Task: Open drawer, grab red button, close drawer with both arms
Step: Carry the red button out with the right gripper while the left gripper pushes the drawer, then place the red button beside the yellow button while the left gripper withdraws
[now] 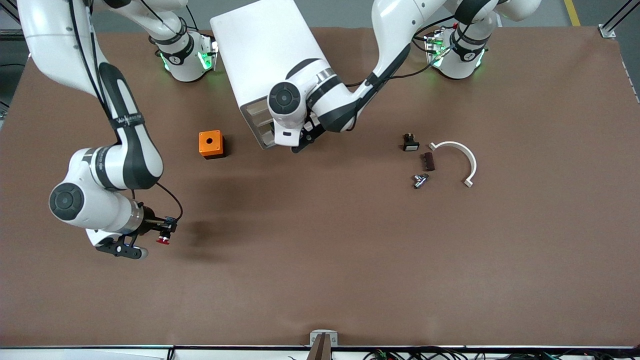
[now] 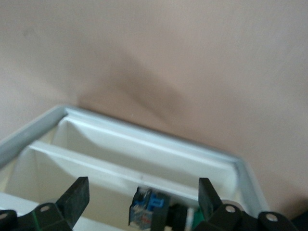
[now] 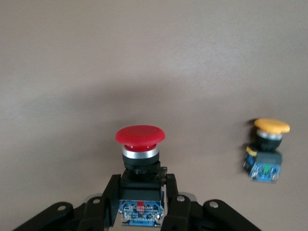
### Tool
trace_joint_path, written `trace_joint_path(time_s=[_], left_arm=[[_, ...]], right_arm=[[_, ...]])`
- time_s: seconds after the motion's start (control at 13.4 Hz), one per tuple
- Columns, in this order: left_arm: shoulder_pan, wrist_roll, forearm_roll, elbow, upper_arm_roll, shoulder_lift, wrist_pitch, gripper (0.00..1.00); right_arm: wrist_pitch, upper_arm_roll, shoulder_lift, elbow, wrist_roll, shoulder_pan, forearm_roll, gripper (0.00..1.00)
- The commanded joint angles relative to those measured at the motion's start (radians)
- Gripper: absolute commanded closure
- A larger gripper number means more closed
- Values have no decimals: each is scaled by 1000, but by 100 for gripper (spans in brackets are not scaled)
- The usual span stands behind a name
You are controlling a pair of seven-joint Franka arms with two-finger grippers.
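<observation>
Our right gripper (image 1: 161, 235) clamps the button (image 1: 163, 240) well clear of the cabinet (image 1: 265, 55); our left gripper (image 2: 139, 195), fingers spread, sits at the drawer (image 2: 120, 159).

The brown table (image 1: 320, 280) carries a white cabinet (image 1: 265, 55). An orange box (image 1: 210, 144) sits beside the cabinet, toward the right arm's end. Toward the left arm's end lie a white curved bracket (image 1: 462, 157) and small parts (image 1: 422, 160).

Red-capped button (image 3: 140, 144), orange-capped button (image 3: 267, 150), orange box (image 1: 210, 144), white cabinet (image 1: 265, 55), brown table (image 1: 350, 250)
</observation>
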Motion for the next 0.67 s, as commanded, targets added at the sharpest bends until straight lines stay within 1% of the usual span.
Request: trace_joint_path(time_s=[0.0, 0.07, 0.22, 0.37, 0.52, 0.6], left_arm=[[168, 74, 94, -13, -2, -119, -52, 0], [237, 158, 122, -13, -3, -162, -58, 0], [348, 286, 132, -13, -1, -231, -95, 0], [464, 427, 159, -13, -3, -299, -151, 0], [570, 623, 169, -13, -3, -357, -219, 0], [618, 699, 169, -13, -3, -391, -240, 0]], right_arm=[[22, 21, 51, 18, -88, -49, -2, 94], [31, 21, 62, 18, -108, -58, -2, 94], [51, 21, 79, 12, -133, -68, -2, 93], [52, 20, 94, 10, -153, -74, -2, 88], [71, 20, 106, 10, -170, -81, -2, 81], [71, 20, 110, 10, -173, -84, -3, 75]])
